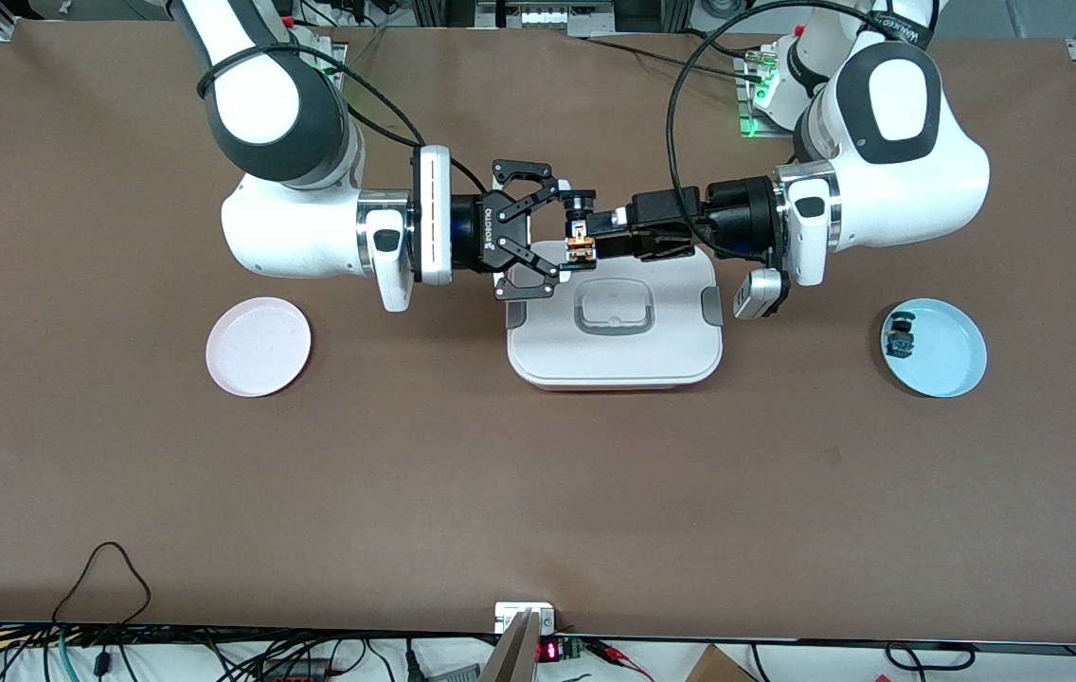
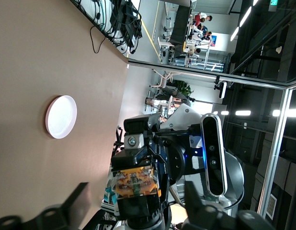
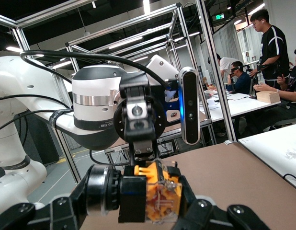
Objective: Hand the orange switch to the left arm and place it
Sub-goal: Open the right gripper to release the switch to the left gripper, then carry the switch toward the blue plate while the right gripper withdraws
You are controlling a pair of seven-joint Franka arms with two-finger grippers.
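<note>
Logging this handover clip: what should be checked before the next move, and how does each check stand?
1. Right claw shut on switch: ok.
2. Left claw up at the switch, both over the box: ok.
3. Left claw gripping the switch firmly enough for a release: not yet.
4. Claws and switch clear of the box lid: ok.
5. Blue plate has bare space beside the component: ok.
6. Pink plate holds nothing: ok.
</note>
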